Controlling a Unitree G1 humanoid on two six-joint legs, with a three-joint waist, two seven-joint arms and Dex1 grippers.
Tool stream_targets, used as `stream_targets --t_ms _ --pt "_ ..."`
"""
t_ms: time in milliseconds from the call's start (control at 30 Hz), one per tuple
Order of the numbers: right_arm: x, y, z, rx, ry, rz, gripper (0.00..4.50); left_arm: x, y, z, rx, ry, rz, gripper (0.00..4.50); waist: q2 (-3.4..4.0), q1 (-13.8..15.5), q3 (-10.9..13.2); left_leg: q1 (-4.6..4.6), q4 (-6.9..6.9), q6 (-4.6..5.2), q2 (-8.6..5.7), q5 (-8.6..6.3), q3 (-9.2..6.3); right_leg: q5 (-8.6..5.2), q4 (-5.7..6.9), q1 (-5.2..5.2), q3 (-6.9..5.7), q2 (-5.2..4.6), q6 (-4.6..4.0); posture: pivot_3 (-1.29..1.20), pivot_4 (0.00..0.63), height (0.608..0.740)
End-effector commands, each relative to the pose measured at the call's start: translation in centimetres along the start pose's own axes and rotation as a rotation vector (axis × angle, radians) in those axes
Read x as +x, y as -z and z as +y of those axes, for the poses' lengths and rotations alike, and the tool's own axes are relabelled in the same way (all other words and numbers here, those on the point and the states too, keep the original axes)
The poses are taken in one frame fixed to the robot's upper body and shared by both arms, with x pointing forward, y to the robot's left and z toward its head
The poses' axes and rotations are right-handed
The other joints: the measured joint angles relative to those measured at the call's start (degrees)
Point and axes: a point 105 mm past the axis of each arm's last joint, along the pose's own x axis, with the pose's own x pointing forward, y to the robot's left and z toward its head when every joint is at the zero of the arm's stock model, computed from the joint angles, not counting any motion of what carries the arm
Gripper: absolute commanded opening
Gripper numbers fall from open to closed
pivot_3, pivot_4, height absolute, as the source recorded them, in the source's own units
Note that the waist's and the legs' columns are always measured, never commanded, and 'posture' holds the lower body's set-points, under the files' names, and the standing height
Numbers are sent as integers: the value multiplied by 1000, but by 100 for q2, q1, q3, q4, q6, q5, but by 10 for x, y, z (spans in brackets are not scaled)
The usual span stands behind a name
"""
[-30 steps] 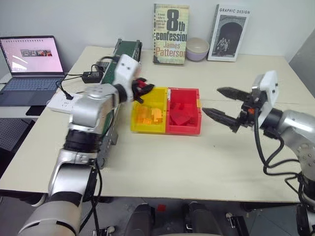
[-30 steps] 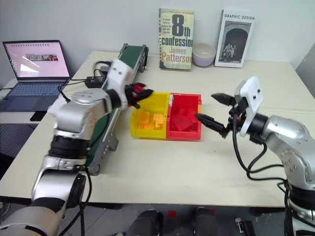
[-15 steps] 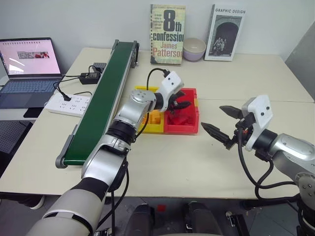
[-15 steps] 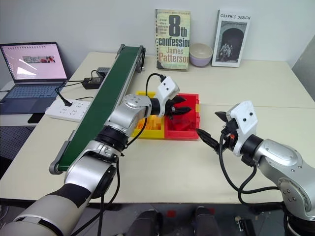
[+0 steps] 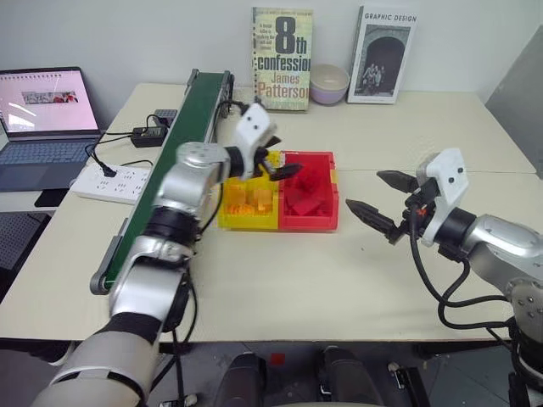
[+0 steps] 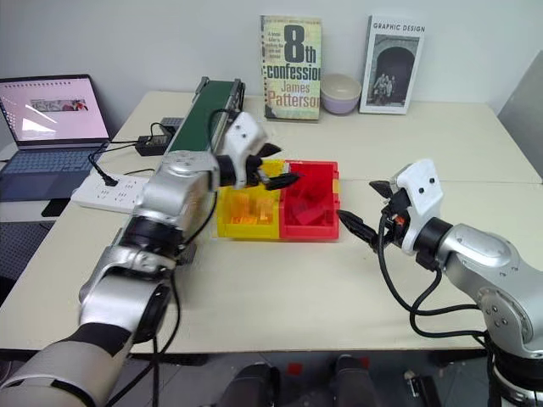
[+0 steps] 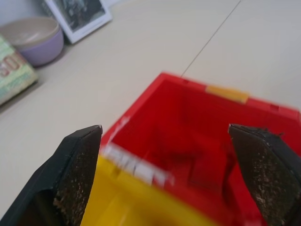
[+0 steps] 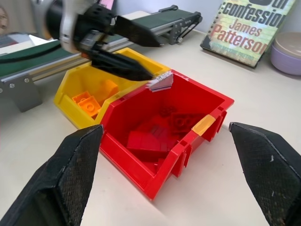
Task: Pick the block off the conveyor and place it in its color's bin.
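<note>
The right gripper (image 5: pixel 372 193) hovers over the tabletop (image 5: pixel 280 280) near its right edge, its two black fingers (image 8: pixel 70 183) spread wide with nothing between them, pointing toward the bins and well apart from them.

Toward the middle of the tabletop sit two joined bins. The red bin (image 8: pixel 207 106) is on the right, the yellow bin (image 8: pixel 68 106) joined to its left side. The left gripper (image 5: pixel 273 163) hangs above the seam where the two bins meet, over the red bin's far-left corner. Its fingers (image 8: pixel 124 66) stand wide open, empty, touching neither bin.

Inside the red bin lie several red bricks, jumbled on the floor of the bin; the block (image 8: pixel 143 141) rests among them, and I cannot tell it apart from the others with certainty. The yellow bin holds a few orange-yellow pieces (image 8: pixel 96 96) toward its near side.

Left of the bins, the conveyor (image 5: pixel 191 110) runs along the tabletop's left side toward the far edge, its dark green belt bare where it shows. Beside it, near the left edge, lie a white power strip (image 5: pixel 114 181) and a black adapter (image 5: pixel 146 135).

Along the far edge stand a paperback (image 5: pixel 282 59), a pale bowl (image 5: pixel 329 84) and a second book (image 5: pixel 382 55). A laptop (image 5: pixel 44 119) sits off the left edge.
</note>
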Motion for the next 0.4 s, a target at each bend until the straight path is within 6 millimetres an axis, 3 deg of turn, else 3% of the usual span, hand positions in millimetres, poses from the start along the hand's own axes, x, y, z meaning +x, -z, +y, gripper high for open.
stream_targets --t_ms 33,200,400 --pt "2 -10 -3 -54 -57 -26 4500 -45 -10 -8 62 48 -12 4451 2 -23 1 0 0 0 2 0 0 0 1 -2 2 0 0 0 150 740" --pt "10 -14 -12 -49 -149 -23 4500 -110 1 -21 -23 24 48 4451 2 -5 2 -6 -1 0 0 0 -6 -1 -4 -2 6 -6 -2 0 150 740" --pt "17 -13 -9 -57 -208 -24 4500 -119 7 -37 -62 13 72 4451 2 109 2 0 11 -1 -3 0 -16 -8 -6 14 -4 -8 4 0 150 740"
